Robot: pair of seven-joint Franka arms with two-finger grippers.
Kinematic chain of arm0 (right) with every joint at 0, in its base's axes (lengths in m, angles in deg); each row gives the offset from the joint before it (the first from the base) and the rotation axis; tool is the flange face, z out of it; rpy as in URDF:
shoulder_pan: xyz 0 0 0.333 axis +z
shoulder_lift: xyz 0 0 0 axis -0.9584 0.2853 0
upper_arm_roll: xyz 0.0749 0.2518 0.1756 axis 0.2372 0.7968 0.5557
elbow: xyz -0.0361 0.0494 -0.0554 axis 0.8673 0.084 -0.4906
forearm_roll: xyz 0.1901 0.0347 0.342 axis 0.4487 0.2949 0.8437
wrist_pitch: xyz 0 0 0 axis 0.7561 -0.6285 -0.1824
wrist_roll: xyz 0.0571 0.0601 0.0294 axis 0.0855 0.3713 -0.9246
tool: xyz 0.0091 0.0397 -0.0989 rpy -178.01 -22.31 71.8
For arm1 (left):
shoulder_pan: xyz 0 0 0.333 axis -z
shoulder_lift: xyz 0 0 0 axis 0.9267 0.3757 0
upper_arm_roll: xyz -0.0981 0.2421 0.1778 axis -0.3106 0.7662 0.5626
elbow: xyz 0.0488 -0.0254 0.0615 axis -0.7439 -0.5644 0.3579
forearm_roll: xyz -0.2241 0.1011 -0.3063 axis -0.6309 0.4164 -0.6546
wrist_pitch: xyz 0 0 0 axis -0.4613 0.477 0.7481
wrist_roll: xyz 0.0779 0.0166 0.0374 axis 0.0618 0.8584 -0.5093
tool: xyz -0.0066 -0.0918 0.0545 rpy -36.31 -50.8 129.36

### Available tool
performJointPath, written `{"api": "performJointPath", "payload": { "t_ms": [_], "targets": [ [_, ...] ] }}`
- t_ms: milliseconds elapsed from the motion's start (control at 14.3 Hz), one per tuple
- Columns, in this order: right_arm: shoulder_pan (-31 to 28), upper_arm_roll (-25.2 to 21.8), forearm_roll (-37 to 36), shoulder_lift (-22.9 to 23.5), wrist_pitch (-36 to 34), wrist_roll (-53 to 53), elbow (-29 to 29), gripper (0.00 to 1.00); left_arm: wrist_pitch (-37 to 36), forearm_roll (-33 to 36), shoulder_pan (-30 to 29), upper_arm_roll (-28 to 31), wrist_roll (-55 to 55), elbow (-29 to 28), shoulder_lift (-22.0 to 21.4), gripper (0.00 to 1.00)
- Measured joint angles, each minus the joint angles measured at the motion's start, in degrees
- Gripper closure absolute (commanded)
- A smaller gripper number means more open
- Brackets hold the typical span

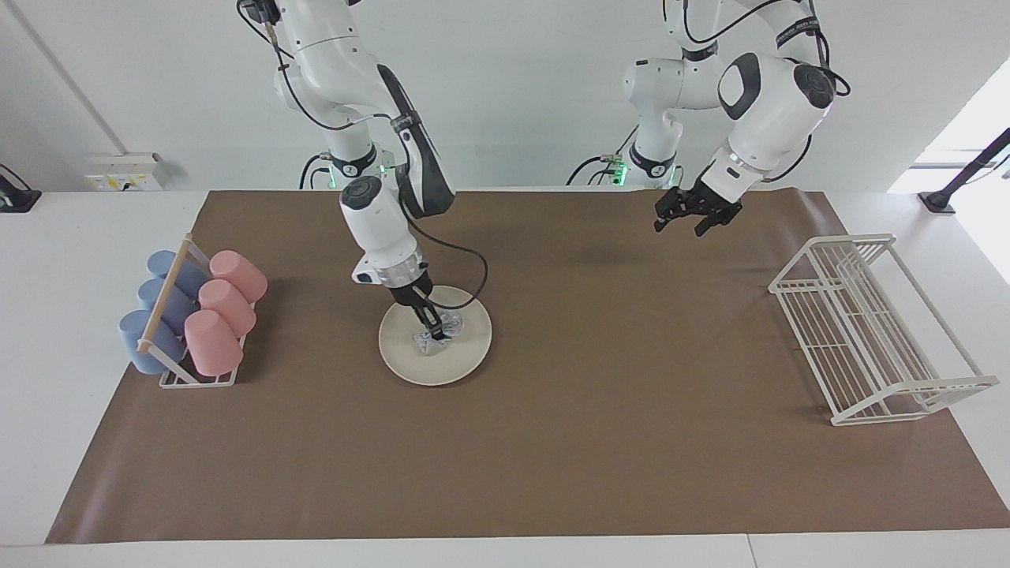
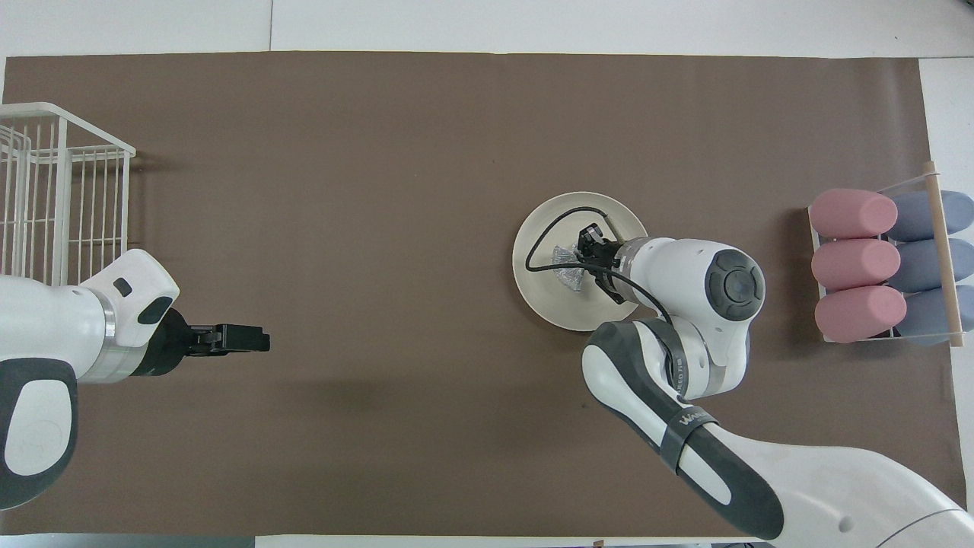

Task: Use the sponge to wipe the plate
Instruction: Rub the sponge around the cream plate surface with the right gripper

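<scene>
Facing view: the crinkly silvery-white sponge [image 1: 432, 334] lies centre-left on the round cream plate [image 1: 465, 351], clamped by the right gripper [image 1: 436, 330]. Upper right, the left gripper [image 1: 696, 213] hangs spread, waiting.

Overhead view: sponge [image 2: 564, 266] on plate [image 2: 544, 293], centre-right.

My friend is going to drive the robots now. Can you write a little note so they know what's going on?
Right hand: shut on the sponge, pressing it onto the plate.
Left hand: open, holding nothing, waiting in the air over the brown mat near the robots.
Plate: on the mat, toward the right arm's end, beside the rack of cups.
Done: sponge picked up, wiping under way.
Left: finish wiping the plate.
</scene>
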Motion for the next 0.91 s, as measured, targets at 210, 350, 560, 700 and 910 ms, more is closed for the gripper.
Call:
{"api": "performJointPath", "payload": {
  "t_ms": [210, 350, 560, 700, 910],
  "targets": [
    [-2.48, -0.03, 0.01, -0.01, -0.51, -3.19, 0.05, 1.0, 0.0, 0.01, 0.0, 0.0, 0.0, 0.0, 0.0, 0.0],
    [-1.35, -0.05, 0.01, -0.02, -0.51, -0.58, 0.06, 1.0, 0.0, 0.01, 0.0, 0.0, 0.0, 0.0, 0.0, 0.0],
    [5.18, 0.01, 0.01, -0.1, -0.5, 9.52, 0.09, 1.0, 0.0, 0.01, 0.0, 0.0, 0.0, 0.0, 0.0, 0.0],
    [8.08, 0.07, 0.0, -0.06, -0.5, 12.7, -0.01, 1.0, 0.0, 0.02, 0.0, 0.0, 0.0, 0.0, 0.0, 0.0],
    [8.22, 0.03, 0.01, -0.07, -0.97, 13.25, 0.28, 1.0, 0.0, 0.02, 0.0, 0.0, 0.0, 0.0, 0.0, 0.0]
  ]
}}
